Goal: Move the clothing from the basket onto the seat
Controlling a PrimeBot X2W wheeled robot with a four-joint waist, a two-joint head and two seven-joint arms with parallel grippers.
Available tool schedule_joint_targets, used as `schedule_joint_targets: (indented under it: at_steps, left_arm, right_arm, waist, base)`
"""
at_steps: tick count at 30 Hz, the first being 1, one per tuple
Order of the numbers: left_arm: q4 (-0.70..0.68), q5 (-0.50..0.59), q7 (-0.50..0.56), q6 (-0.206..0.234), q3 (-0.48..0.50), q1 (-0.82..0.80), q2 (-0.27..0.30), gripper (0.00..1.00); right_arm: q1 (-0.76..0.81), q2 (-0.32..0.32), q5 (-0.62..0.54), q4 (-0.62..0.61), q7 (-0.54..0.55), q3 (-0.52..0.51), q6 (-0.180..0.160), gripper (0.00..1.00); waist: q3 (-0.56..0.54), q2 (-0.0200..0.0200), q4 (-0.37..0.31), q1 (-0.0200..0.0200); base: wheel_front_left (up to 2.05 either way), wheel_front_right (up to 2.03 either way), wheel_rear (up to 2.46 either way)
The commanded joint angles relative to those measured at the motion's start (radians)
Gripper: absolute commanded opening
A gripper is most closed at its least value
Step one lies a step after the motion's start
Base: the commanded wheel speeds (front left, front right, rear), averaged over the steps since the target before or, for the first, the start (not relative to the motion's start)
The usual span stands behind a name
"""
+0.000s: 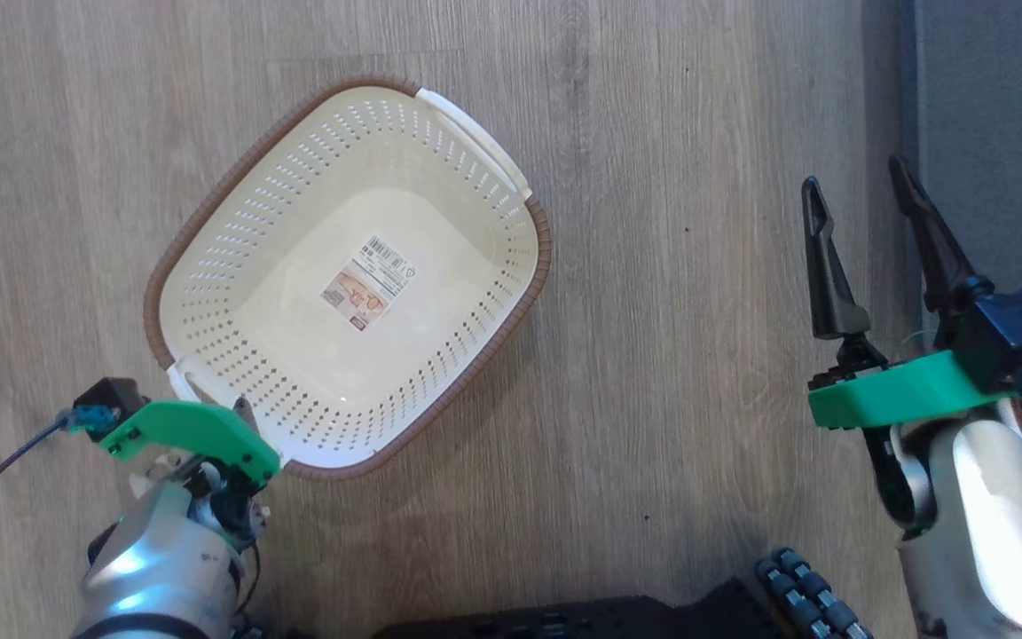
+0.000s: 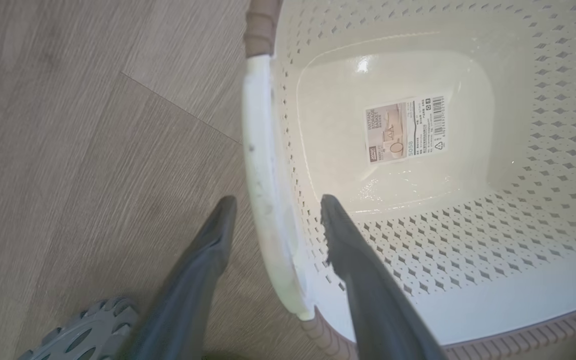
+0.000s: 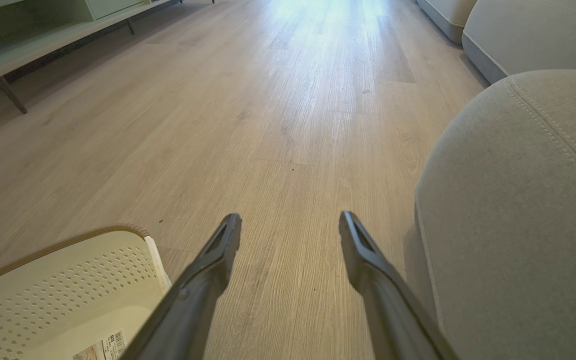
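Since the cream perforated plastic basket (image 2: 468,240) lies empty, the left gripper (image 2: 278,202) straddles its white handle (image 2: 263,150), fingers parted — the right gripper (image 1: 854,173) gapes idle.

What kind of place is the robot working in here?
Probably a home living room: wood-plank floor, grey-green upholstered seat, a low shelf unit, and a laundry basket.

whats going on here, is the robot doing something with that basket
The laundry basket sits on the wood floor, empty apart from its label sticker. The left end effector is open and straddles one white handle, one finger inside the basket and one outside. The right end effector is open over the floor beside the grey-green seat, holding nothing.
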Motion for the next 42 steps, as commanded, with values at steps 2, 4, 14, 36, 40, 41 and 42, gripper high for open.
schedule_joint_targets:
  at_steps: [2, 4, 14, 36, 40, 41, 42]
  left_arm:
    - [0.003, 0.006, 0.001, 0.013, 0.015, 0.014, 0.024, 0.83]
    - [0.003, 0.006, 0.004, 0.016, 0.012, 0.016, 0.022, 0.67]
    - [0.003, 0.018, -0.026, 0.012, -0.013, 0.015, 0.026, 0.00]
    - [0.003, 0.158, -0.086, -0.039, -0.174, -0.075, 0.086, 0.00]
    - [0.003, 0.177, -0.091, -0.038, -0.198, -0.101, 0.093, 0.00]
    - [0.003, 0.176, -0.093, -0.039, -0.198, -0.107, 0.094, 0.00]
    - [0.003, 0.180, -0.098, -0.041, -0.202, -0.114, 0.096, 0.00]
  right_arm:
    - [0.002, -0.010, -0.007, -0.040, -0.009, 0.014, 0.003, 1.00]
    - [0.003, -0.009, -0.009, -0.042, -0.009, 0.013, 0.003, 1.00]
    - [-0.003, -0.001, -0.009, -0.038, -0.009, 0.008, 0.003, 1.00]
    - [0.002, 0.014, 0.000, -0.027, -0.009, 0.019, 0.003, 1.00]
    - [0.003, 0.016, -0.001, -0.028, -0.009, 0.021, 0.003, 1.00]
    - [0.003, 0.017, -0.001, -0.027, -0.009, 0.022, 0.003, 1.00]
    - [0.004, 0.018, -0.001, -0.027, -0.009, 0.023, 0.003, 1.00]
  waist:
    - [0.011, 0.0000, -0.001, -0.0001]
    - [0.015, 0.0000, -0.003, -0.0001]
    - [0.018, 0.0000, -0.008, -0.0001]
    - [-0.003, 0.0000, -0.032, -0.0001]
    - [0.002, 0.0000, -0.036, -0.0001]
    - [0.003, 0.0000, -0.037, -0.0001]
    - [0.003, 0.0000, -0.038, -0.0001]
  base:
    - [0.00, 0.00, 0.00]
    - [0.00, 0.00, 0.00]
    - [0.00, 0.00, 0.00]
    - [0.00, 0.00, 0.00]
    - [0.00, 0.00, 0.00]
    - [0.00, 0.00, 0.00]
    - [0.00, 0.00, 0.00]
